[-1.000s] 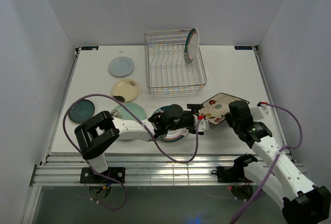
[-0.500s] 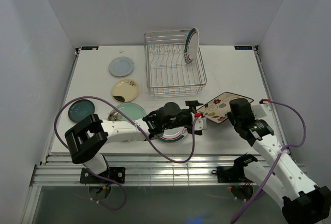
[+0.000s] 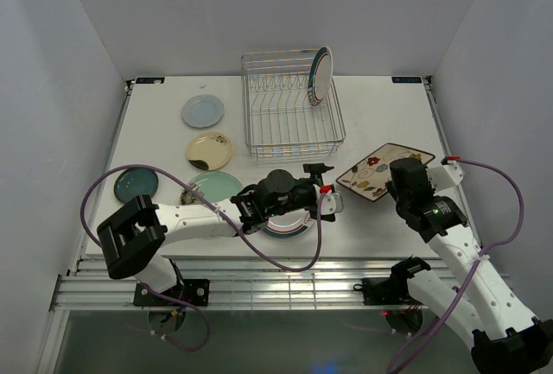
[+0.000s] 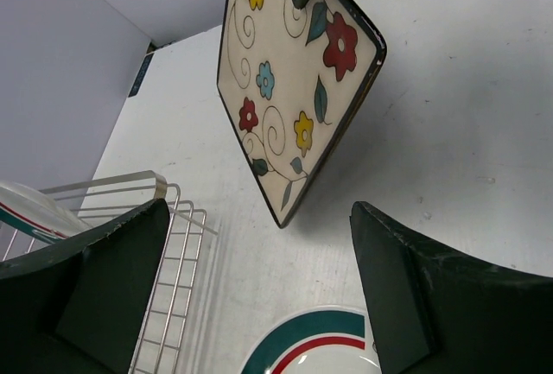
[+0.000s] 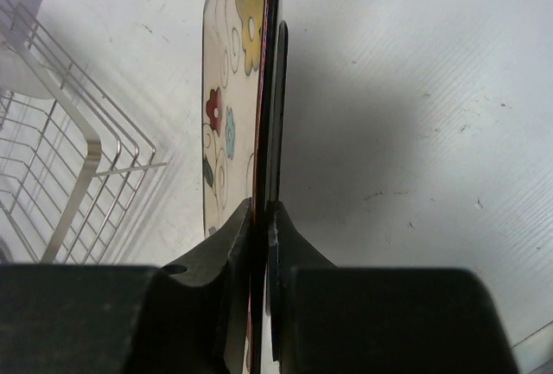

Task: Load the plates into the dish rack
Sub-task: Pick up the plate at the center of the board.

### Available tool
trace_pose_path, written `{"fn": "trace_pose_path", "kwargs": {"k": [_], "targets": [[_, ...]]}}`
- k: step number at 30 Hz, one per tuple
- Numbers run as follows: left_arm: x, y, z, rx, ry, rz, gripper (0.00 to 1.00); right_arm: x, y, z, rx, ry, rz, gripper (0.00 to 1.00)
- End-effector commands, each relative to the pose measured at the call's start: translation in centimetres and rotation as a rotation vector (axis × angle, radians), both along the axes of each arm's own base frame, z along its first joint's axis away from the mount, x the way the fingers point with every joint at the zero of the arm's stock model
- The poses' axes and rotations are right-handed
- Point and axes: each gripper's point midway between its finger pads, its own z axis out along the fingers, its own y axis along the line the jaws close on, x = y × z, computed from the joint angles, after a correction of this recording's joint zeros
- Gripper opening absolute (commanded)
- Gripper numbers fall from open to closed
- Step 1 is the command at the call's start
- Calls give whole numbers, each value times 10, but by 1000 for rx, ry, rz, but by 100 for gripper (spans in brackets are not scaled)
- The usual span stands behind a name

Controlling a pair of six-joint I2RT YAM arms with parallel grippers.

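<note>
Now | left jaws spread wide, empty | right jaws clamped on floral plate

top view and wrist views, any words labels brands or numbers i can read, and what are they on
None can be read.
On the table, the far-left dark label: too small to read.
The far-right dark label: too small to read.
The floral plate: flowers only, no words.

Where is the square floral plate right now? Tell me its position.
Top view, right side: the square floral plate is clamped in the right gripper, just near-right of the dish rack and right of the teal-and-red rimmed plate.
</note>
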Motion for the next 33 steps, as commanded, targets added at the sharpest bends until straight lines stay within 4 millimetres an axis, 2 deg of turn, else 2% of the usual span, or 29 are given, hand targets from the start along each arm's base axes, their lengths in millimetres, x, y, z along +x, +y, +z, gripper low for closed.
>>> {"fn": "trace_pose_path", "kwargs": {"k": [1,7,15,21,23,28,31,33], "targets": [[0,10,22,-38,-23,32,96,27,-7,89,57,-302,-83,8],[2,19,33,-57,-46,60,98,28,-8,101,39,-315,-74,8],[-2,23,33,-59,-53,51,98,27,-6,122,43,-344,-48,8],[-1,13,36,-64,-88,19,98,29,9,148,90,-385,31,8],[2,8,48,-81,-102,21,98,32,16,159,105,-399,62,8],[7,-4,66,-110,-122,18,98,40,31,171,126,-403,127,8],[14,-8,68,-106,-132,41,98,42,36,179,142,-418,150,8],[18,-11,75,-114,-147,53,98,43,41,185,159,-425,170,8]]}}
